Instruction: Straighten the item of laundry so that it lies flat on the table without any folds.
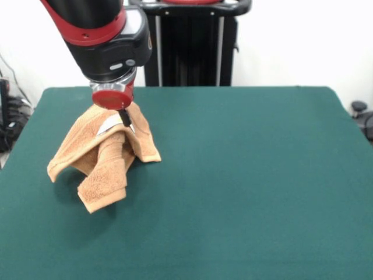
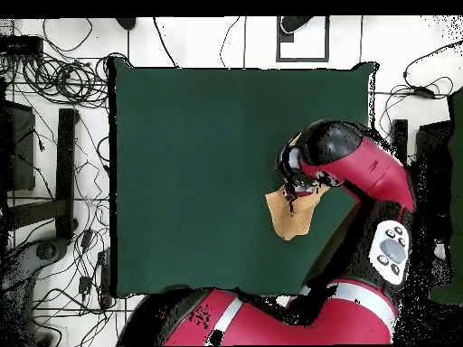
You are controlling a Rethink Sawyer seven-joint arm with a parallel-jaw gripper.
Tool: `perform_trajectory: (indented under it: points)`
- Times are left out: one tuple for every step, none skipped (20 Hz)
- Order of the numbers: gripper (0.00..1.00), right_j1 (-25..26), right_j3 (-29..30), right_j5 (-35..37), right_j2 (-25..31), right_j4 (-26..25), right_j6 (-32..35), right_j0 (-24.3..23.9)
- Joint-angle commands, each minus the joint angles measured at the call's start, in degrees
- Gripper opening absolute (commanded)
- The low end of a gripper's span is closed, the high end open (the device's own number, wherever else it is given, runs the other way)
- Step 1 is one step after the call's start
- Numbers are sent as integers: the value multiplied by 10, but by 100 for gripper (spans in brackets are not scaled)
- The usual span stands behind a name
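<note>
Looking at your black gripper (image 1: 125, 119), you see it clamped on the light orange-tan terry-cloth towel (image 1: 105, 157), lifting its middle into a peak. Its lower folds drape onto the dark green felt-covered table (image 1: 245, 186), near one side edge.

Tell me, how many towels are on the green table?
1. The orange-tan towel hangs bunched from the gripper, its lower folds resting on the table near one side. Nothing suggests another underneath.

A plain white wall (image 1: 291, 41) is seen behind the scene, evenly lit. In the overhead view, a pale floor (image 2: 226, 41) is shown, strewn with black cables (image 2: 63, 77), thickest on the side far from the tool. A dark bar-shaped stand (image 2: 65, 172) is seen there too.
</note>
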Motion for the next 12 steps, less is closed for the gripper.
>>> perform_trajectory:
  points:
    - [100,19,104,-82,50,31,118,18]
    - [100,21,105,-87,48,32,121,20]
    - [100,22,108,-94,48,34,121,19]
    - [100,21,112,-97,50,36,119,18]
    - [100,19,115,-103,49,38,122,19]
    - [100,18,115,-106,45,38,126,21]
    - [100,14,114,-104,37,35,133,25]
    - [100,11,113,-102,33,33,137,28]
    - [100,7,115,-102,25,31,141,31]
    - [100,7,116,-106,21,29,145,34]
    - [100,6,118,-112,16,27,148,34]
    - [100,7,118,-115,14,26,149,34]
